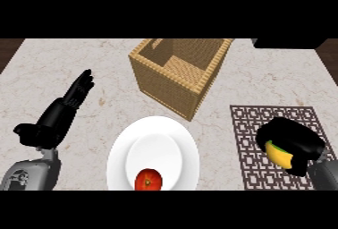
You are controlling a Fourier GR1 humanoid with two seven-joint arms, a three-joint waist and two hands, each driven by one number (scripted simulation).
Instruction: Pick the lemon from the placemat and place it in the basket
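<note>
The yellow lemon (279,155) shows partly under my right hand (292,139), whose fingers curl round it just above the dark patterned placemat (251,134) at the right. The square wicker basket (173,74) stands at the back centre, up and to the left of that hand, with nothing visible inside. My left hand (61,115) rests open at the left, fingers straight and pointing away, well apart from both basket and lemon.
A white plate (153,152) lies in front of the basket with a red tomato (148,180) on its near part. A dark object (290,43) sits at the counter's far right corner. The marble counter (79,62) runs between my left hand and the basket.
</note>
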